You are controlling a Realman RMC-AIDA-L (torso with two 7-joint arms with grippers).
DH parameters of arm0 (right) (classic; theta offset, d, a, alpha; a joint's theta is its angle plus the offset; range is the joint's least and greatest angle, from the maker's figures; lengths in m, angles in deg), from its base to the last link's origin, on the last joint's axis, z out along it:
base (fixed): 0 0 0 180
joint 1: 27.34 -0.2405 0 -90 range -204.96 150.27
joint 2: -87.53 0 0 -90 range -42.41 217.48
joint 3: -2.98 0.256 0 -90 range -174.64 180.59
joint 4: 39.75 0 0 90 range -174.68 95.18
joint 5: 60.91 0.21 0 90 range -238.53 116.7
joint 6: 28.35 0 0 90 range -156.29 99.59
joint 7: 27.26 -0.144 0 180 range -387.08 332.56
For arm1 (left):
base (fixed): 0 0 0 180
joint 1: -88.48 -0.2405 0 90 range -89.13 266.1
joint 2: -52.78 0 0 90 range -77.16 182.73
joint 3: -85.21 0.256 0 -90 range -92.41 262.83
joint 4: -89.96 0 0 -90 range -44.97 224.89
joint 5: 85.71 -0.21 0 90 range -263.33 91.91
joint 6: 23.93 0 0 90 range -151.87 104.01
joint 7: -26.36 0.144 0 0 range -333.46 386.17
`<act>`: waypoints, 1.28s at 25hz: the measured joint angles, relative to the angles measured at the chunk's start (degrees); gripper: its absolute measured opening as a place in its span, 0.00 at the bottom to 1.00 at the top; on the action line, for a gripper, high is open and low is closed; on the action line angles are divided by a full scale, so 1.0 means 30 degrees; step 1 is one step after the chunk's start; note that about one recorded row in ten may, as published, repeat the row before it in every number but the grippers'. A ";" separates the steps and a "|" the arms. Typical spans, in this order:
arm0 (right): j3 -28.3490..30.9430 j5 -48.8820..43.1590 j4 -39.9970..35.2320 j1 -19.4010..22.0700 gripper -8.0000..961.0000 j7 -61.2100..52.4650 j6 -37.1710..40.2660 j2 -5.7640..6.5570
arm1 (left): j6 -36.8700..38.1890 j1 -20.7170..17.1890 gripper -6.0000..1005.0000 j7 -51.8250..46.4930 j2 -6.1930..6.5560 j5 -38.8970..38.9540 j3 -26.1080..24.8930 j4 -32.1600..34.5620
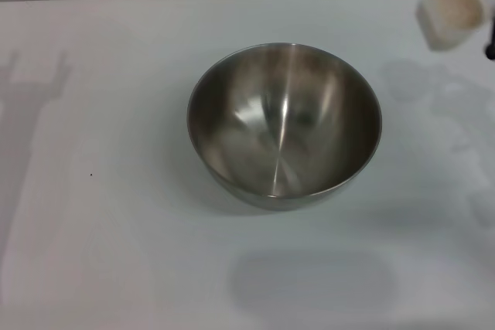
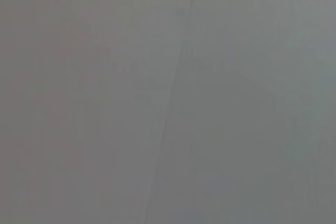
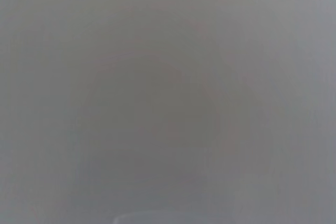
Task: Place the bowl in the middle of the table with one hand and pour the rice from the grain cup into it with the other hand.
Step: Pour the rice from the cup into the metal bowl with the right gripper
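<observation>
The left gripper is open and the right shut, and on the plain white table (image 1: pixel 93 253) we find the wide steel bowl (image 1: pixel 284 125) empty at centre, with the small frosted rice-filled grain cup (image 1: pixel 451 15) far off toward our right arm.

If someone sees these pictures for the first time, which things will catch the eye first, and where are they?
The large shiny bowl stands out first, upright and empty near the middle of the white table. Next is the small grain cup at the far right corner, filled with pale rice; a dark part shows beside it at the picture's edge. No gripper is clearly in view, and both wrist views show only plain grey.
</observation>
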 joint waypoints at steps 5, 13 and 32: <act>-0.0930 -0.0122 0.0544 -0.1196 0.02 0.3327 -0.0415 -0.0032 | -0.0031 0.0109 0.86 0.0000 0.0000 0.0003 0.0010 0.0037; -0.1301 -0.0148 0.2643 -0.2243 0.02 1.2153 -0.1748 -0.0080 | -0.0047 0.0132 0.86 -0.0024 -0.0001 0.0001 0.0023 -0.0024; -0.1307 -0.4143 0.3630 -0.2519 0.02 2.7625 -0.1503 -0.0138 | -0.0048 0.0066 0.86 -0.0217 -0.0001 0.0002 -0.0101 0.0053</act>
